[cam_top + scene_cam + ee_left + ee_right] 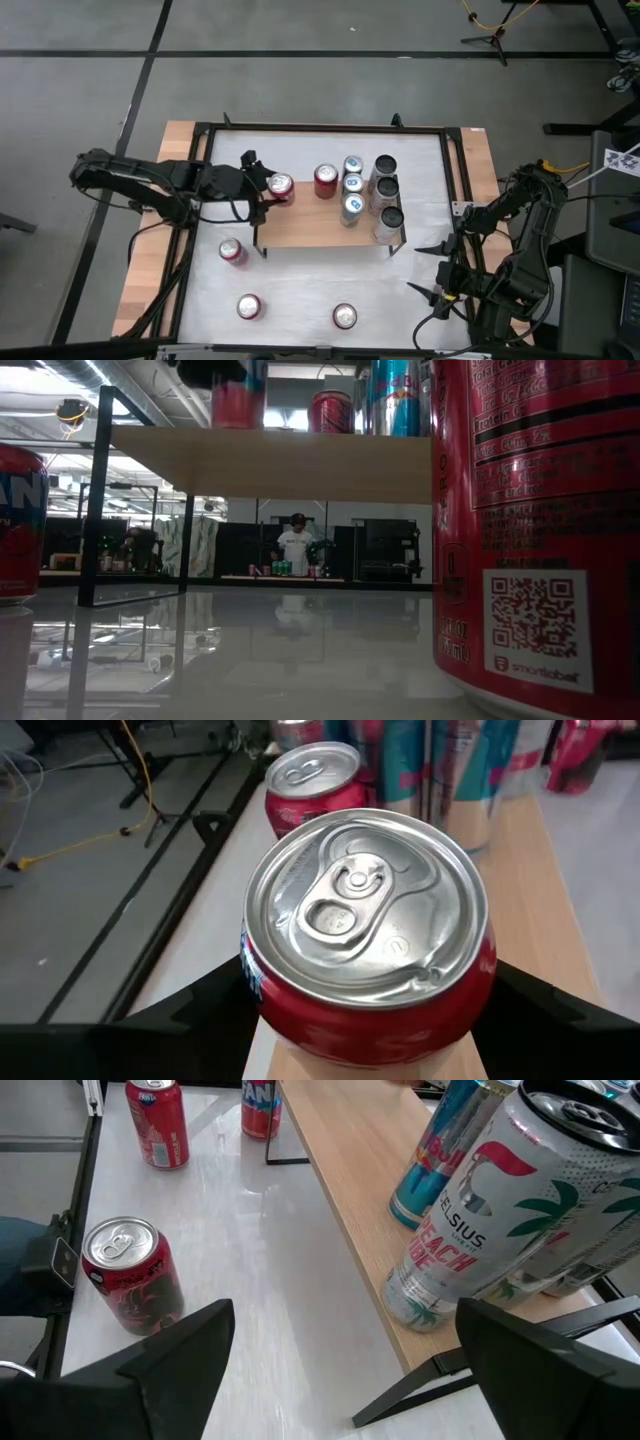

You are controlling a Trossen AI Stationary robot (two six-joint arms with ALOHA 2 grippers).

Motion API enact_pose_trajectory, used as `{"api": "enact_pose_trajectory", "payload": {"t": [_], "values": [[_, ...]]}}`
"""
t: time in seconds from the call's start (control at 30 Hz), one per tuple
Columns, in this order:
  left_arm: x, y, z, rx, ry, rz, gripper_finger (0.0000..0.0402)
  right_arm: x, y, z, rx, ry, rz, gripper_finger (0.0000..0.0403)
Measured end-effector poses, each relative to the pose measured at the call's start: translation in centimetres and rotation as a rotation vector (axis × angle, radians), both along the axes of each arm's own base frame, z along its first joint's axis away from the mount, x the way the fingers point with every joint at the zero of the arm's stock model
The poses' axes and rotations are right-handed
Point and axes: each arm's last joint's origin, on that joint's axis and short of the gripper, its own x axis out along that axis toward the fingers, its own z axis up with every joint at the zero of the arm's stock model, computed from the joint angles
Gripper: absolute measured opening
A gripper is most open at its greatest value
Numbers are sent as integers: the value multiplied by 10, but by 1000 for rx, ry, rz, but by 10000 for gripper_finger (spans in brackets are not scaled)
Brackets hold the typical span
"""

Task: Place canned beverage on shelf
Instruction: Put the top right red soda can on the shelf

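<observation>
The red can (367,935) sits between the left gripper's (262,190) fingers at the shelf's (320,228) left end, apparently grasped. I'd let go only once it stands flat, clear of the edge. Right gripper (440,270) waits, open.

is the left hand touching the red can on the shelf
Touching. The left wrist view shows the left hand with a finger pressed against each side of the red can, above the shelf.
</observation>
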Motion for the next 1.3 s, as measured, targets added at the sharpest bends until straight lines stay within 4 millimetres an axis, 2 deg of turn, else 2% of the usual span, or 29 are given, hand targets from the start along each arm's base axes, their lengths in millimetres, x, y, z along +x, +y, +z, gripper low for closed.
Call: {"api": "enact_pose_trajectory", "payload": {"t": [0.17, 0.37, 0.77, 1.0, 1.3], "values": [[-9, 12, -12, -39, -138, -35, 280, 0, 0, 0, 0, 0, 0, 370], [-12, 29, -33, -88, -94, -65, 280, 0, 0, 0, 0, 0, 0, 370], [-14, 48, -38, -96, -48, -132, 280, 0, 0, 0, 0, 0, 0, 370], [-14, 51, -40, -58, -23, -157, 282, 0, 0, 0, 0, 0, 0, 370], [-14, 50, -40, -28, -15, -175, 311, 0, 0, 0, 0, 0, 0, 370]]}}
